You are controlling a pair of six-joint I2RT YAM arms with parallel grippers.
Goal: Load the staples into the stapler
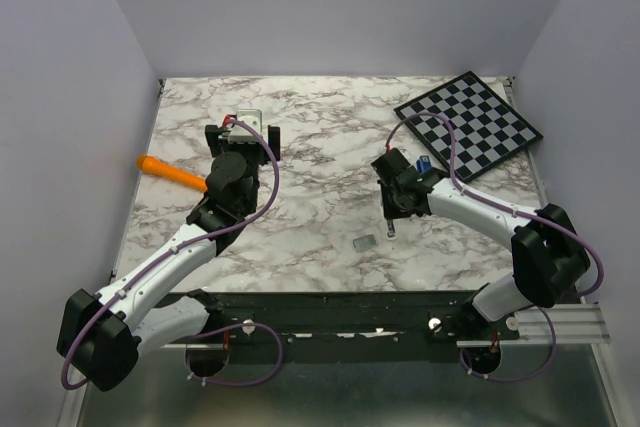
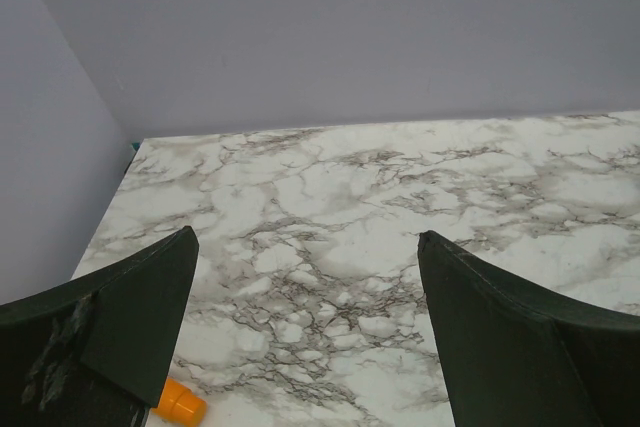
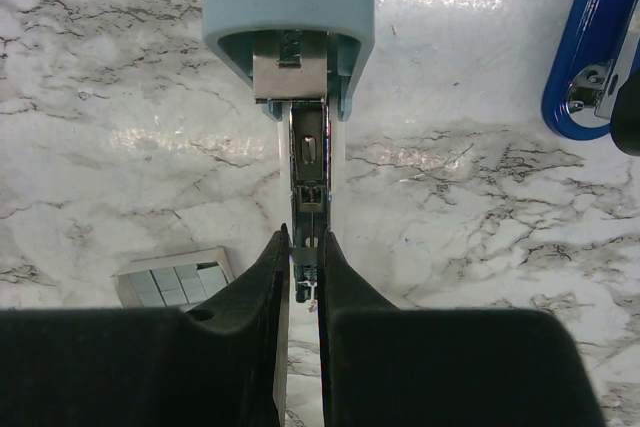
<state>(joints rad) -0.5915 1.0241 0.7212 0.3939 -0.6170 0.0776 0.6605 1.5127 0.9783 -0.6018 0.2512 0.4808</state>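
In the right wrist view the stapler lies open: its light blue top [image 3: 288,7] is ahead of my fingers and its silvery metal channel [image 3: 308,152] runs back between them. My right gripper [image 3: 305,247] is shut on the channel. A separate dark blue tool [image 3: 585,57] is at the upper right, also visible in the top view [image 1: 425,163]. The staples [image 3: 175,279] lie flat on the table just left of my right fingers, and in the top view [image 1: 364,242] below the right gripper [image 1: 392,212]. My left gripper [image 2: 305,277] is wide open and empty over bare marble, at the back left in the top view [image 1: 247,133].
An orange pen-like stick [image 1: 172,173] lies left of the left arm; its end shows by the left finger [image 2: 178,403]. A checkerboard [image 1: 468,125] sits at the back right corner. Walls close the table on three sides.
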